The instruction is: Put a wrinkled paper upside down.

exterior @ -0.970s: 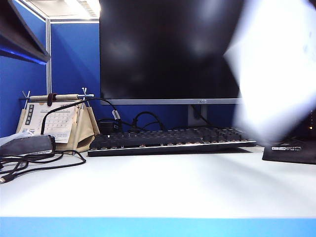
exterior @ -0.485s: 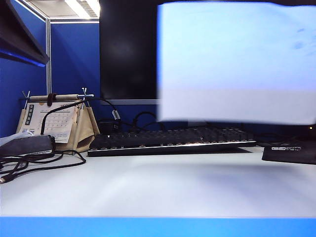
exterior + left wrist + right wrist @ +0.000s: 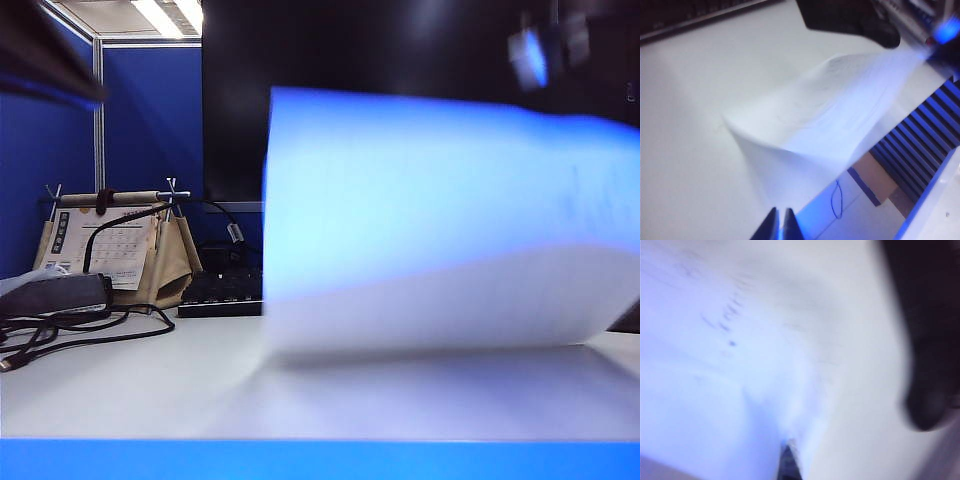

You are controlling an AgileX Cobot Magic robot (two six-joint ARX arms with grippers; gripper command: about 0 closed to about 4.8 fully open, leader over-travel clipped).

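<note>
**Sheet held aloft over the desk**

A dark monitor point(image 3: 340, 60) fills the upper middle of the exterior view; below it the white desk point(image 3: 130, 380) runs across the lower frame. The wrinkled paper point(image 3: 440, 220) spans the centre and right of that view, blurred, bowed, its lower edge near the desk, hiding most of the keyboard point(image 3: 225, 295); at the left stand a desk calendar point(image 3: 110, 245) and black cables point(image 3: 60, 330). The right gripper point(image 3: 788, 457), low in its wrist view, is clamped on the wrinkled paper's edge. The left gripper point(image 3: 780, 225), at the bottom of its wrist view, has its fingers together, pinching nothing, well clear of the sheet.
</note>
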